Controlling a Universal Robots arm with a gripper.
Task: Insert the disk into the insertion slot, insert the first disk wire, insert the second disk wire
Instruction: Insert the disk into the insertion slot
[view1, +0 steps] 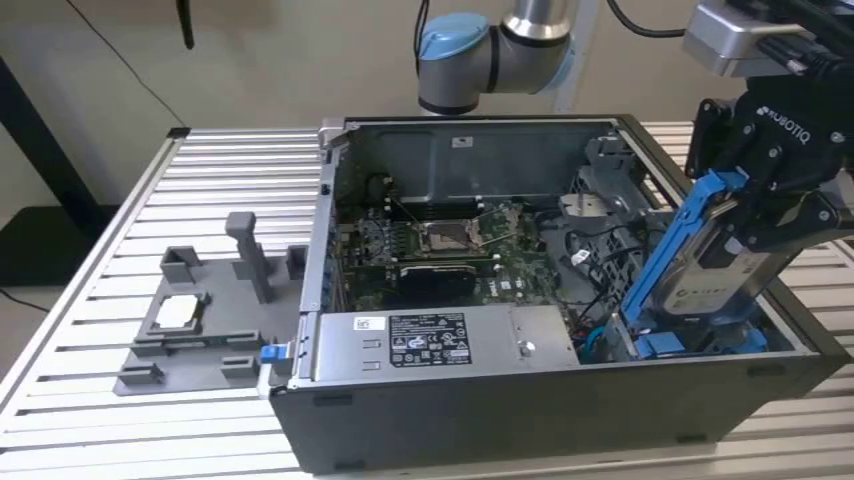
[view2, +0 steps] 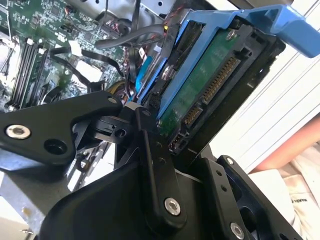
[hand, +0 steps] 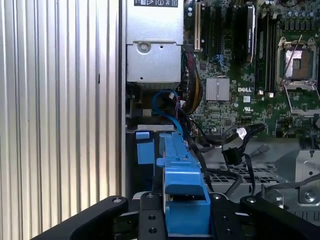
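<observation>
Tool (view1: 770, 218) tight on tilted disk (view1: 705, 290) over computer case (view1: 534, 410)

We take this for a robotics lab or test bench: an arm (view1: 470, 55) stands behind a slatted metal table (view1: 120, 230), its gripper (view1: 763, 225) over an open computer case (view1: 534, 410) with the board (view1: 441, 240) bare. Beside the case we see a grey jig (view1: 200, 320) of holders, and behind it all a plain wall (view1: 267, 60) with a thin cable (view1: 134, 75) running down it.
</observation>
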